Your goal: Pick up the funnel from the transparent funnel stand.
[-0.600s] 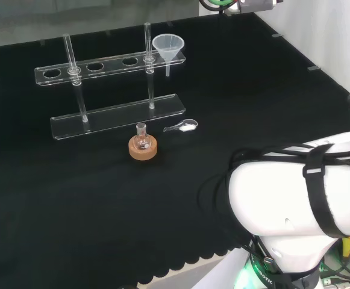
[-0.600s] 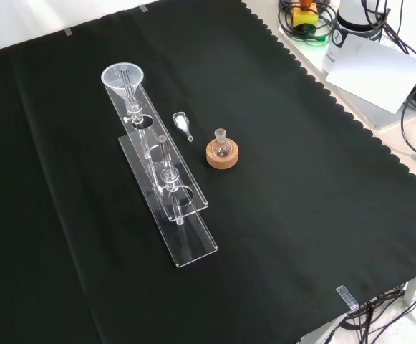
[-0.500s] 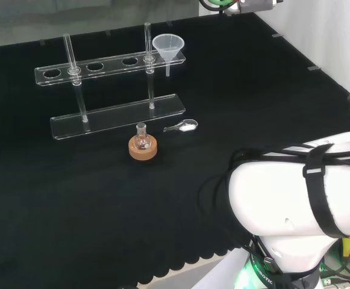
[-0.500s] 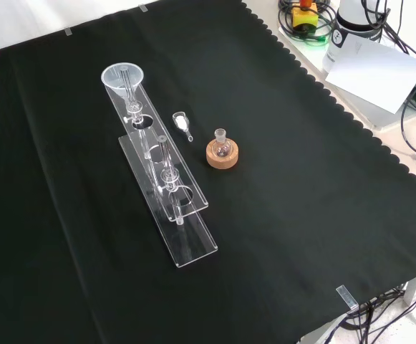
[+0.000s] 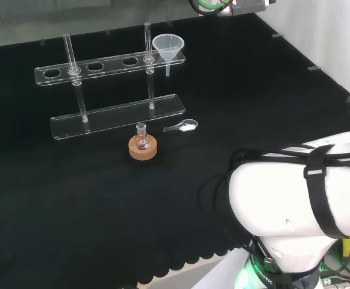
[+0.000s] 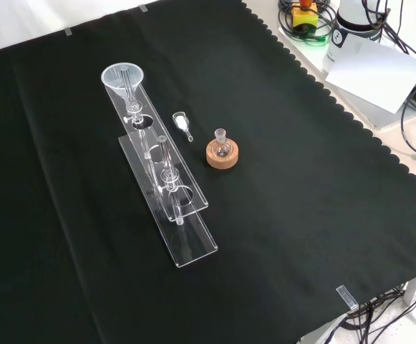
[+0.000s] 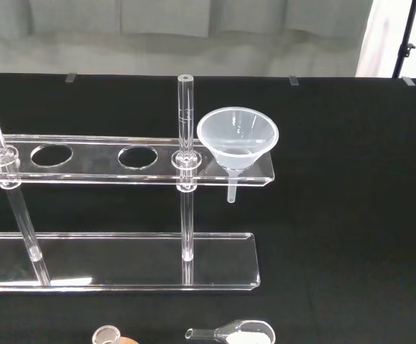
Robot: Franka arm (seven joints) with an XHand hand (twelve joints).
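Nothing on the bench has shifted since earlier. Clear plastic cone funnel sits upright in the end hole of the transparent two-tier funnel stand, right end in head view. Small glass flask on cork ring and small clear scoop lie just beside the base. Robot hand state: empty; whether open or closed, cannot tell.

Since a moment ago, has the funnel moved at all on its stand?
No. In the head view the funnel sits in the end hole of the transparent funnel stand, next to the same upright rod as before.
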